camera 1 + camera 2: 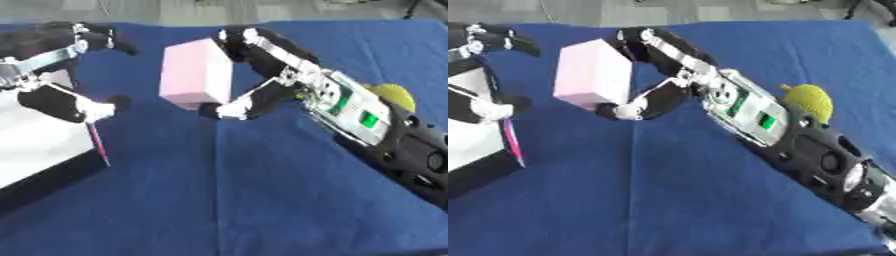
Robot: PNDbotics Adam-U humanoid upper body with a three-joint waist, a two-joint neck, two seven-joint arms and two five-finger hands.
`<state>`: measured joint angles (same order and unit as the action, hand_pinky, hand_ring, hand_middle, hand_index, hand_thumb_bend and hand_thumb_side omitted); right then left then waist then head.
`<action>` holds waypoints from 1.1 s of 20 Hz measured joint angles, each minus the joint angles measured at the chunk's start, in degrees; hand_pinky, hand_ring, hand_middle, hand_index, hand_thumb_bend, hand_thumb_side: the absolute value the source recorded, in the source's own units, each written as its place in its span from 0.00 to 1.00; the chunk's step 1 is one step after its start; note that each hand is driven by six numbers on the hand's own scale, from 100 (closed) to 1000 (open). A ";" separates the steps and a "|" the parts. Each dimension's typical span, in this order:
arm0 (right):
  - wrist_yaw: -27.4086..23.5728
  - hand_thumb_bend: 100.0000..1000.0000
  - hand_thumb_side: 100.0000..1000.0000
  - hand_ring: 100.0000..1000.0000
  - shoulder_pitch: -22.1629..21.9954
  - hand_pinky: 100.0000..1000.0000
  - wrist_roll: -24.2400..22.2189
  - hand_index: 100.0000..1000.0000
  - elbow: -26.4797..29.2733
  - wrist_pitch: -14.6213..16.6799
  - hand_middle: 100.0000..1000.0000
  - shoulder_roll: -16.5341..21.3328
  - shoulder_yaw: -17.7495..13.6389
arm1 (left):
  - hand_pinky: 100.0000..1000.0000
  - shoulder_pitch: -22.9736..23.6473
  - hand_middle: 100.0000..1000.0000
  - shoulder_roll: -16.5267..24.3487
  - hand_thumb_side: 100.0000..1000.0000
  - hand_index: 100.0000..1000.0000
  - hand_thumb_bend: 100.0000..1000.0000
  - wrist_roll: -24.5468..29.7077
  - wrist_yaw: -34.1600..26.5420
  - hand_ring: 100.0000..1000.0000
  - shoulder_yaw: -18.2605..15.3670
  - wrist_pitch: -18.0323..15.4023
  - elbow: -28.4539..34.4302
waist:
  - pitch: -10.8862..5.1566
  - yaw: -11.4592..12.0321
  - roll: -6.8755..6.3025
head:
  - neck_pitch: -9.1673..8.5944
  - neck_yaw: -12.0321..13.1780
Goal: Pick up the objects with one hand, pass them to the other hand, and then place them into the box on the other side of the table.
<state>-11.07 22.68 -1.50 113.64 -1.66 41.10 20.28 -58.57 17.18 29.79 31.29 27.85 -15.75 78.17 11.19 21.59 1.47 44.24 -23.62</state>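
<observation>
Above the blue cloth (262,200), toward eleven o'clock from its middle, the right hand (262,75) holds a pink block (194,75) clear of the surface, fingers over the top edge and thumb curled under the lower corner. At nine o'clock the left hand (61,75) waits just beside the block, spread wide and holding nothing, over the far corner of the white box (35,145).

The risk, as I judge it, lies in the handover. The block is pinched near one side only, so it could swing or slip out if the right hand lets go before the left has closed round it. It might then land on the cloth or strike the box rim.

The block is a pale pink cuboid, plain-faced and sharp-edged, tilted slightly; it looks light, perhaps foam. A yellow, bumpy thing (807,100) lies at three o'clock behind the right forearm.
</observation>
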 measured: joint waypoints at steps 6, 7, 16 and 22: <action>2.53 0.00 0.00 0.56 0.09 0.72 -1.08 0.56 -1.20 0.56 0.41 -0.06 0.42 | 0.92 0.00 0.78 -1.22 0.61 0.84 0.46 1.66 -0.49 0.89 0.43 1.91 1.49 | 0.29 0.06 0.00 | 0.00 0.01; 3.05 0.00 0.00 0.56 0.07 0.72 -1.24 0.56 -1.40 0.78 0.41 -0.06 0.52 | 0.92 0.00 0.79 -1.23 0.61 0.84 0.47 2.11 -0.63 0.89 0.48 2.35 1.91 | 0.29 0.07 0.00 | 0.00 0.01; 6.32 0.00 0.00 0.56 -1.26 0.72 -1.82 0.55 -1.71 2.49 0.41 -0.06 0.73 | 0.97 0.05 0.79 -1.65 0.64 0.83 0.49 4.02 -0.82 0.91 0.60 6.00 5.01 | 0.59 0.07 0.00 | -0.01 0.02; 7.08 0.00 0.00 0.56 -1.43 0.72 -1.87 0.55 -1.88 2.84 0.41 -0.08 0.73 | 0.99 0.09 0.78 -1.86 0.66 0.83 0.48 5.79 -2.76 0.92 0.63 8.25 6.27 | 0.67 0.08 0.00 | -0.01 0.04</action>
<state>-3.99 21.25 -3.37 111.76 1.19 41.02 21.01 -58.48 15.32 35.57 28.53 28.49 -7.50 84.44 11.85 21.66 1.47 44.22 -23.58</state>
